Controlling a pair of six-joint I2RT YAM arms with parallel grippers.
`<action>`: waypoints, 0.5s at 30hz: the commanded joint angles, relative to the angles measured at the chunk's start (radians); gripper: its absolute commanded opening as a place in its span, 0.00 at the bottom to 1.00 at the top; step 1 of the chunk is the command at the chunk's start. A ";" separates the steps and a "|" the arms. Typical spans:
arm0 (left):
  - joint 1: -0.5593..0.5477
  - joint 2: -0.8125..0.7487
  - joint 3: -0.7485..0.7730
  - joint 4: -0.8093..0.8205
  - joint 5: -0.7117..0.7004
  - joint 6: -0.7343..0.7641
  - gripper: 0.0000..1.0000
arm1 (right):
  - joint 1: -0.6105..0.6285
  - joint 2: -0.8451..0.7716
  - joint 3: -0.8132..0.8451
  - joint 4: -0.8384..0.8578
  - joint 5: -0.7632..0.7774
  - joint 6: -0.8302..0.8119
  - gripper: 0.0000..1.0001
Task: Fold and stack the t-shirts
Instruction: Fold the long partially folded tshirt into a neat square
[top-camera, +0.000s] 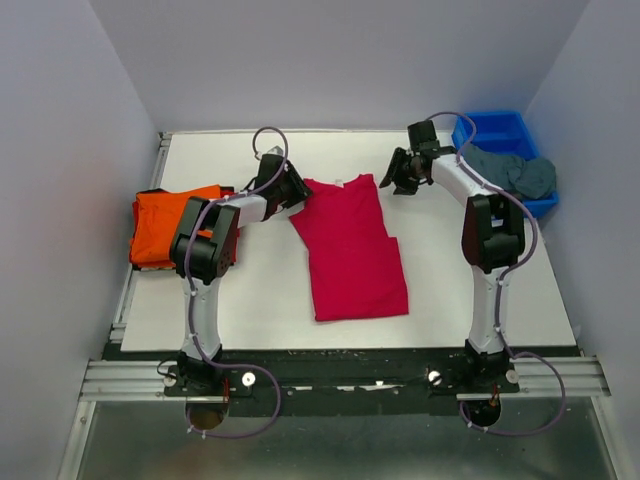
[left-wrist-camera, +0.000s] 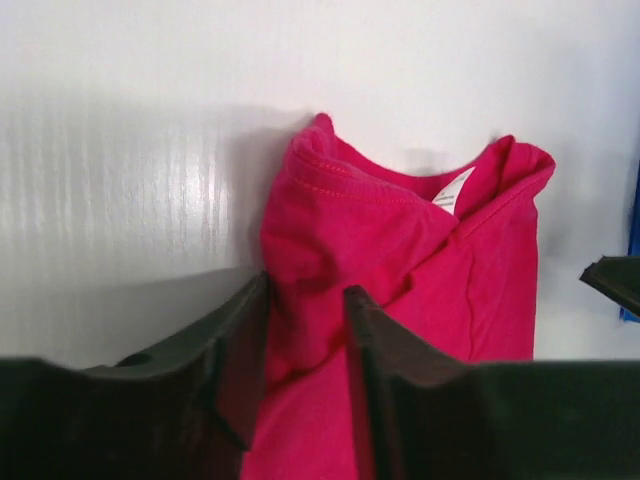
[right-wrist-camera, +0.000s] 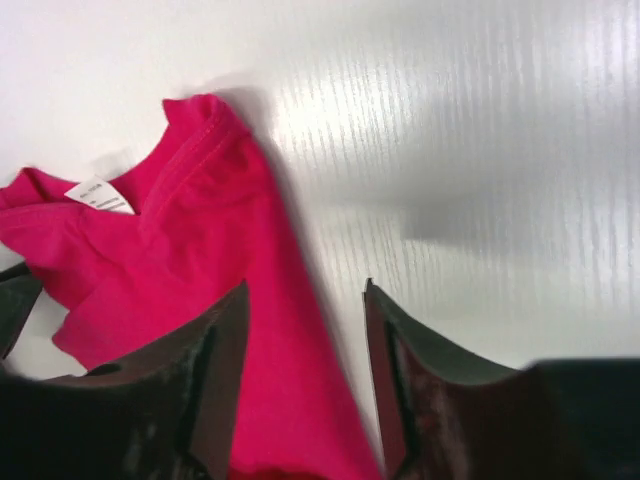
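The left gripper (left-wrist-camera: 305, 292) is open at the crimson-pink shirt (top-camera: 350, 250); right gripper (right-wrist-camera: 306, 292) spread, empty; orange shirt (top-camera: 162, 218) partly hidden.

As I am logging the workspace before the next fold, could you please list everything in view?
crimson-pink t-shirt: one, crimson-pink, lying at the table's middle
orange t-shirt: one, bright orange, folded at the table's left edge
grey-teal t-shirt: one, grey-teal, bunched in the bin
bin: one, blue, far right corner
table: one, white, under everything
left arm: one, black and white, jaws open at the crimson-pink t-shirt's collar corner
right arm: one, black and white, jaws open at the other collar corner
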 joint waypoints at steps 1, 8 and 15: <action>0.013 -0.054 0.000 0.034 0.005 0.020 0.56 | 0.000 -0.122 -0.057 -0.054 -0.055 -0.083 0.61; 0.013 -0.163 -0.012 -0.046 -0.009 0.112 0.66 | 0.043 -0.435 -0.530 0.225 -0.396 -0.108 0.41; -0.018 -0.137 0.003 -0.037 0.072 0.103 0.44 | 0.158 -0.593 -0.878 0.578 -0.694 0.040 0.01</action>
